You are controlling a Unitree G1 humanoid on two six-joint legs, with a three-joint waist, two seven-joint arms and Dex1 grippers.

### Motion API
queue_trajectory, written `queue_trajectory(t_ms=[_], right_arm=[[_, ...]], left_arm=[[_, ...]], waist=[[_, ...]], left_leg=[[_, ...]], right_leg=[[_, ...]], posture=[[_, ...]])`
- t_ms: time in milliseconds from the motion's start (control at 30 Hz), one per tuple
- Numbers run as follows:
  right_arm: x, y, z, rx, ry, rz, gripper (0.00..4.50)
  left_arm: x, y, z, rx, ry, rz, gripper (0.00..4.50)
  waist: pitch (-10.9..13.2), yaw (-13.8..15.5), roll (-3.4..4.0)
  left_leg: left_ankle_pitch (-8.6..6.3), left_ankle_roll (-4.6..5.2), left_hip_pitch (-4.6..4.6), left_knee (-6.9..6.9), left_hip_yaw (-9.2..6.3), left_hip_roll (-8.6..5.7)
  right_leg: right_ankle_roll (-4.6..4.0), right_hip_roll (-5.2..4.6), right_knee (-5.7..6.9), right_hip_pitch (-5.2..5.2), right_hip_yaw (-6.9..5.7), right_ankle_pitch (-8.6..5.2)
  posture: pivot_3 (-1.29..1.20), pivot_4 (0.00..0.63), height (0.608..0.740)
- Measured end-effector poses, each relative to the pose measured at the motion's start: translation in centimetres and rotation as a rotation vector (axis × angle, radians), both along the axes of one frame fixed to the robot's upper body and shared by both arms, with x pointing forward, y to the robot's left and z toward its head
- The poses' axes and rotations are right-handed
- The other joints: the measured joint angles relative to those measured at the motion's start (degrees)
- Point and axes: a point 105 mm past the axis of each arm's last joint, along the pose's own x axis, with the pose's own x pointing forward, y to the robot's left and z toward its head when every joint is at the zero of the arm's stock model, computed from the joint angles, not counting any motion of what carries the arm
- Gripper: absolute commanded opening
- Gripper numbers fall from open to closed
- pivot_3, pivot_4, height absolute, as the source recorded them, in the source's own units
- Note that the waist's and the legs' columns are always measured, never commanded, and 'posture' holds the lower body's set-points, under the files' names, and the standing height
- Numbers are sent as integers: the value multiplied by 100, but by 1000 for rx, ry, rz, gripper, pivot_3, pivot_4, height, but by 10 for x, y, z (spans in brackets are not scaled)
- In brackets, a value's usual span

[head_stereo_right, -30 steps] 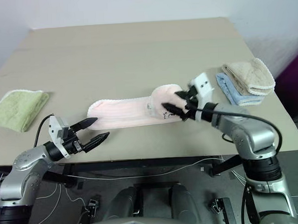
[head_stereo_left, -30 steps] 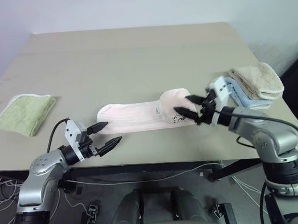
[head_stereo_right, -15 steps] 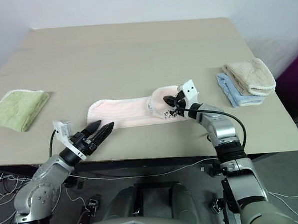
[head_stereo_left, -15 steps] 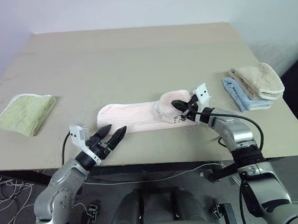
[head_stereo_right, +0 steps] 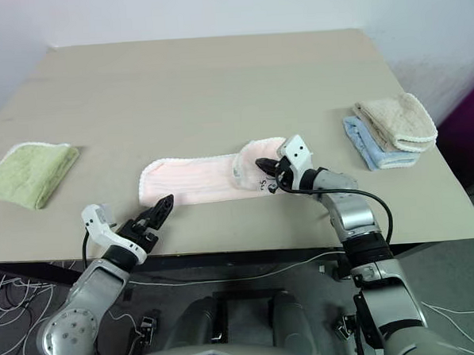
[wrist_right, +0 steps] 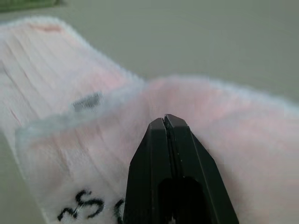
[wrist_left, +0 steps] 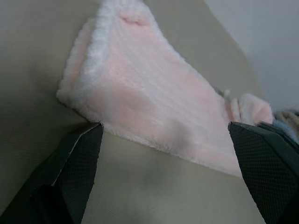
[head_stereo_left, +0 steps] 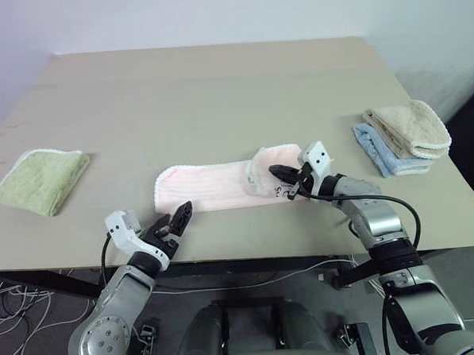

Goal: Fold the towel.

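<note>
The pale pink towel (head_stereo_left: 214, 188) lies as a long strip on the table (head_stereo_left: 216, 91), near its front edge. Its right end is folded over and shows a dark embroidered mark (wrist_right: 81, 205). My right gripper (head_stereo_left: 278, 175) is shut, its tips resting over that folded right end (wrist_right: 224, 121); nothing shows pinched between the fingers (wrist_right: 168, 135). My left gripper (head_stereo_left: 174, 218) stands open just in front of the towel's left end, low over the table edge. In the left wrist view its fingers (wrist_left: 77, 154) spread wide in front of the towel's near edge (wrist_left: 140, 107).
A light green folded towel (head_stereo_left: 42, 180) lies at the left of the table. A beige folded towel (head_stereo_left: 409, 127) rests on a blue one (head_stereo_left: 383, 155) at the right edge. The table's front edge runs just below both grippers.
My right gripper has shut and moved down and left onto the towel's folded end. My left gripper has rolled and dropped a little, now pointing at the towel's left end.
</note>
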Motion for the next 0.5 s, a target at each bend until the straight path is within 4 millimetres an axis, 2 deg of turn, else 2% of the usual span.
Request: queue_trajectory(t_ms=[100,167,333,467,500], right_arm=[[1,-5,23,4,-71,-2,15],[0,-7,30,-5,-98,0,15],[0,-9,34,-11,-109,1,15],[0,-8,35,-10,-113,0,15],[0,-9,35,-10,-113,-1,3]], left_arm=[[2,4,1,-78,29,50,4500],[3,4,2,-115,43,70,4500],[13,4,4,-220,82,136,4500],[20,6,4,-236,98,161,4500],[22,7,4,-236,100,162,4318]], waist=[[0,-1,0],[0,-1,0],[-3,18,4],[-4,16,7],[-4,15,7]], left_leg=[[0,0,1,0,0,0],[0,0,1,-1,0,0],[1,-1,8,2,0,-2],[1,-1,23,0,1,-3],[1,-1,29,-1,1,-3]], right_leg=[[0,2,0,0,0,0],[-1,3,0,1,0,0],[0,6,0,11,-2,0],[-1,9,0,26,-2,-1],[-1,10,0,31,-2,-1]], posture=[[0,150,740],[0,150,740],[0,150,740],[0,150,740],[0,150,740]])
